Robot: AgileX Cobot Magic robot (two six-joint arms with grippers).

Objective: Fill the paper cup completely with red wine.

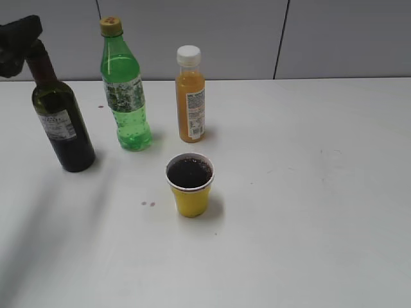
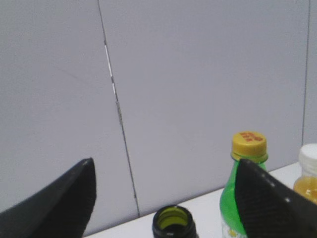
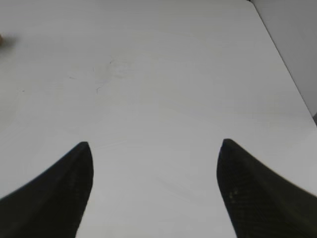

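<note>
The yellow paper cup stands upright at the table's middle, with dark red wine up close to its white rim. At the far left the tall dark wine bottle stands uncapped, dark liquid in its lower part. My left gripper is at the top of its neck. In the left wrist view the left gripper is open, its fingers wide apart on either side of the bottle mouth and clear of it. My right gripper is open over bare table, outside the exterior view.
A green soda bottle with a yellow cap stands right of the wine bottle. An orange juice bottle with a white cap stands behind the cup. Small dark drops lie left of the cup. The white table meets a grey wall behind.
</note>
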